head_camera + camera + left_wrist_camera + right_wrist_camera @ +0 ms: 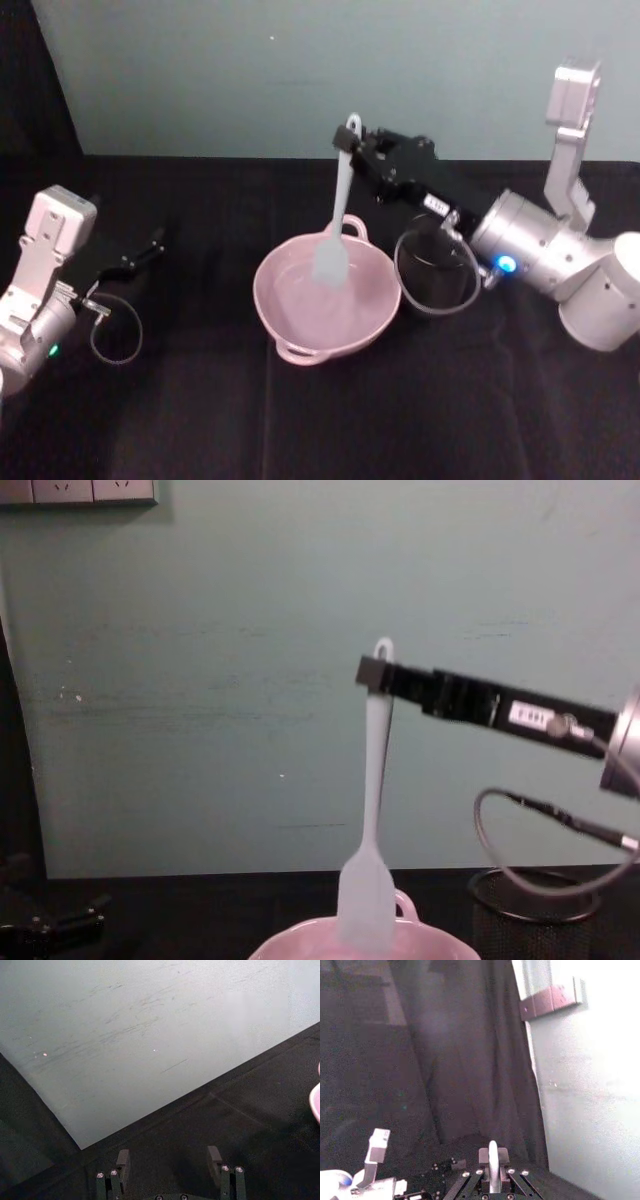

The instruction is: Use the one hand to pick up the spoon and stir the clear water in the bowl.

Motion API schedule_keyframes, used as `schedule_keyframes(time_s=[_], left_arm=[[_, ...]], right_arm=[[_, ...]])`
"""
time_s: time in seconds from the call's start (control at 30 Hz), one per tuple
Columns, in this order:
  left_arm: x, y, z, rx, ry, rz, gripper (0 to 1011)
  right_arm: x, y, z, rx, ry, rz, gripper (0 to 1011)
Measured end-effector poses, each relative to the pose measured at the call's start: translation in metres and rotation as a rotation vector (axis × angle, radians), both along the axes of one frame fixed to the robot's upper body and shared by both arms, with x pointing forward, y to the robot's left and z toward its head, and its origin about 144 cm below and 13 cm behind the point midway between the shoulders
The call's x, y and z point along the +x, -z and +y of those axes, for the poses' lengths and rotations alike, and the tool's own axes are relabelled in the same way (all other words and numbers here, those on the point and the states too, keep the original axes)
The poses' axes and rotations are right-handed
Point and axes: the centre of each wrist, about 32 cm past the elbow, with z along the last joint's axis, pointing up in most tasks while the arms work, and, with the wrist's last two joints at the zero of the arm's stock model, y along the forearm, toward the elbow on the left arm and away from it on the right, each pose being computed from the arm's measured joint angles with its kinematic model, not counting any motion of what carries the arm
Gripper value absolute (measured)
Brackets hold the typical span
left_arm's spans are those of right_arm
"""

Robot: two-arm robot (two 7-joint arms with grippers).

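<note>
Spoon (pixel 338 215) head in bowl (pixel 290 325), right gripper (pixel 357 142) clamping handle

White spoon (pixel 338 215), pale pink bowl (pixel 375 310), black tool (pixel 362 148), black mesh cup (pixel 440 285).

Silver arms, black pincer (pixel 362 142), blue light

Chest view: bowl (pixel 300 942) cut off by the bottom edge, water inside not discernible; mesh cup (pixel 535 905) cropped at lower right; left wrist view: only a pink sliver of the bowl (pixel 316 1102) at right edge.
</note>
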Motion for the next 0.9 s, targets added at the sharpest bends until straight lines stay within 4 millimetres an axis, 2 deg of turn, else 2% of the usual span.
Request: schedule_keyframes(time_s=[0.1, 0.13, 0.3, 0.33, 0.53, 0.73, 0.9], left_arm=[[0.000, 0.000, 0.000, 0.000, 0.000, 0.000, 1011], [0.000, 0.000, 0.000, 0.000, 0.000, 0.000, 1011], [0.000, 0.000, 0.000, 0.000, 0.000, 0.000, 1011], [0.000, 0.000, 0.000, 0.000, 0.000, 0.000, 1011], [0.000, 0.000, 0.000, 0.000, 0.000, 0.000, 1011], [0.000, 0.000, 0.000, 0.000, 0.000, 0.000, 1011], [0.000, 0.000, 0.000, 0.000, 0.000, 0.000, 1011]], right_arm=[[0.001, -0.017, -0.001, -0.025, -0.005, -0.038, 109], [0.001, -0.017, -0.001, -0.025, -0.005, -0.038, 109], [0.002, -0.050, -0.005, -0.072, -0.010, -0.106, 109], [0.002, -0.050, -0.005, -0.072, -0.010, -0.106, 109], [-0.001, -0.078, -0.022, -0.107, 0.033, -0.155, 109], [-0.010, -0.089, -0.045, -0.120, 0.097, -0.174, 109], [-0.018, -0.088, -0.062, -0.122, 0.151, -0.169, 109]])
